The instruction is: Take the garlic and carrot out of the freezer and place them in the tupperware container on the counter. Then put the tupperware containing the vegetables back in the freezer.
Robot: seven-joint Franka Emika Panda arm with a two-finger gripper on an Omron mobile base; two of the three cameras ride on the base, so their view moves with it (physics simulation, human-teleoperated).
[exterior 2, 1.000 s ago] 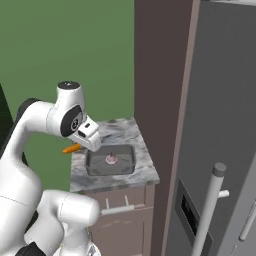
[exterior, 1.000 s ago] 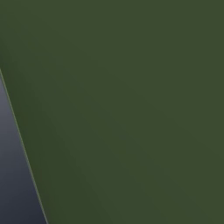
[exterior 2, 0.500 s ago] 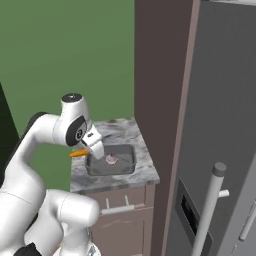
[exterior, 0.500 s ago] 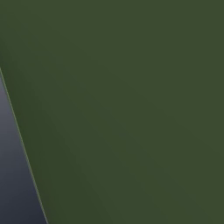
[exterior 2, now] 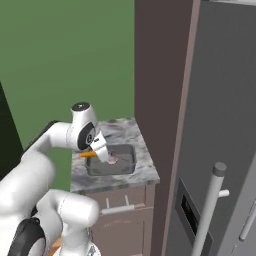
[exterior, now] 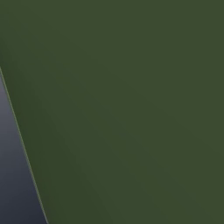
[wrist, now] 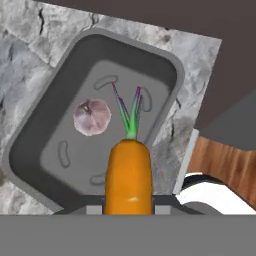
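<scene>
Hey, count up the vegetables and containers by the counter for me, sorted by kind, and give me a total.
garlic: 1, lying in the container
carrot: 1, held by the tool above the container
tupperware container: 1, on the counter
Total: 3

Carrot — orange, with green-to-purple stalks. Garlic — pinkish-white. Tupperware container: dark grey. Counter: grey-and-white marbled. Wall: green. Freezer: grey.

A plain green wall rises behind the counter. A tall dark brown panel stands at the counter's right edge. Wood-grain flooring shows below.
</scene>
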